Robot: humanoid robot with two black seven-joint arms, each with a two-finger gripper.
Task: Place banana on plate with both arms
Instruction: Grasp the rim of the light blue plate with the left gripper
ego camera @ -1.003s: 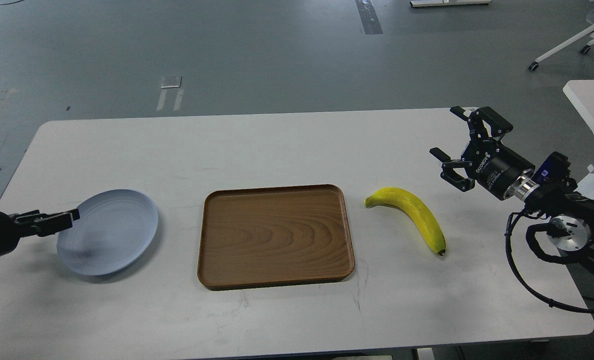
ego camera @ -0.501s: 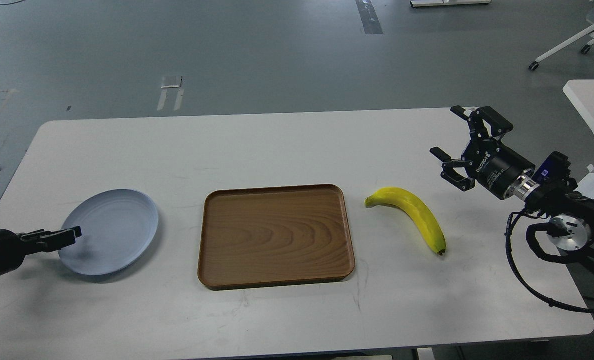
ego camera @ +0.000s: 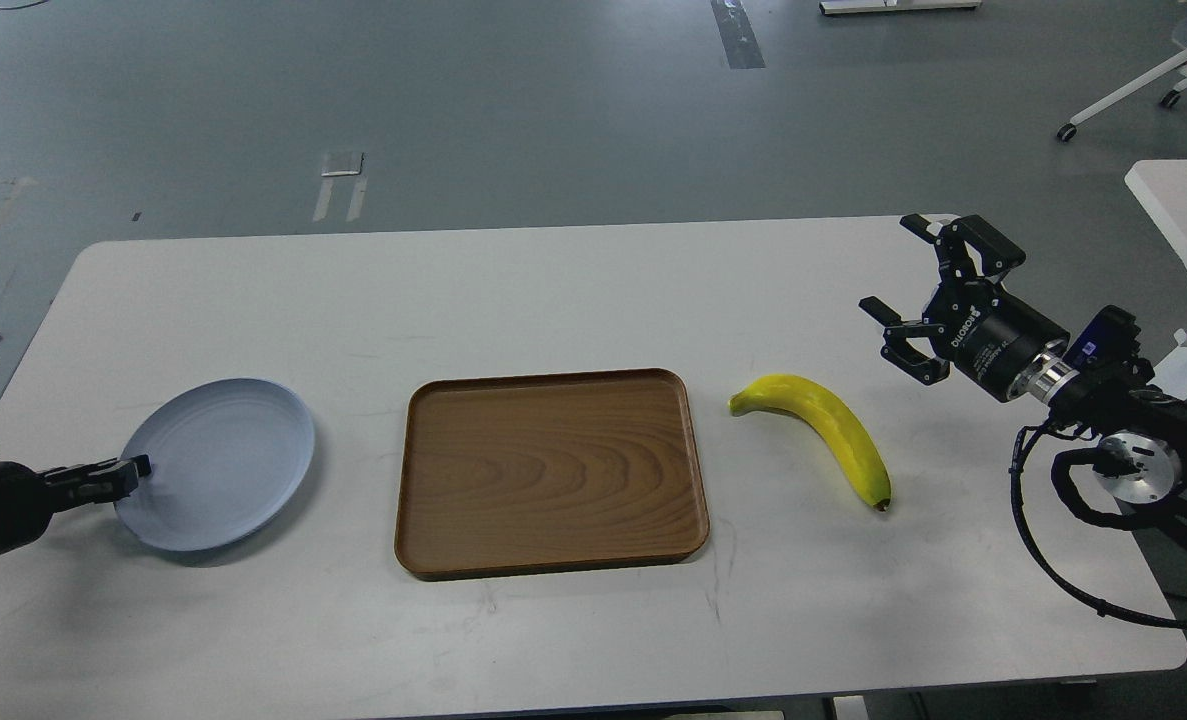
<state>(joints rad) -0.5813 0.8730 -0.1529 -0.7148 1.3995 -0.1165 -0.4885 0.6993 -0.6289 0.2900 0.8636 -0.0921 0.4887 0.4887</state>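
The yellow banana [ego camera: 825, 430] lies on the white table, to the right of the wooden tray. The pale blue-grey plate [ego camera: 218, 462] lies flat on the table at the left. My left gripper [ego camera: 136, 467] is low at the plate's left rim, its tip just touching or overlapping the edge. It is seen side-on and dark, so I cannot tell whether it grips the rim. My right gripper [ego camera: 888, 262] is open and empty, above the table up and to the right of the banana, apart from it.
A rectangular brown wooden tray [ego camera: 551, 560] sits mid-table between plate and banana. The white table [ego camera: 553, 290] ends close to my right arm. Another white table [ego camera: 1178, 200] and a chair base [ego camera: 1133, 90] stand at the far right.
My left gripper dropped from over the plate's upper-left rim to table height and drew slightly left to the rim's edge. The right arm, banana and tray have not moved.
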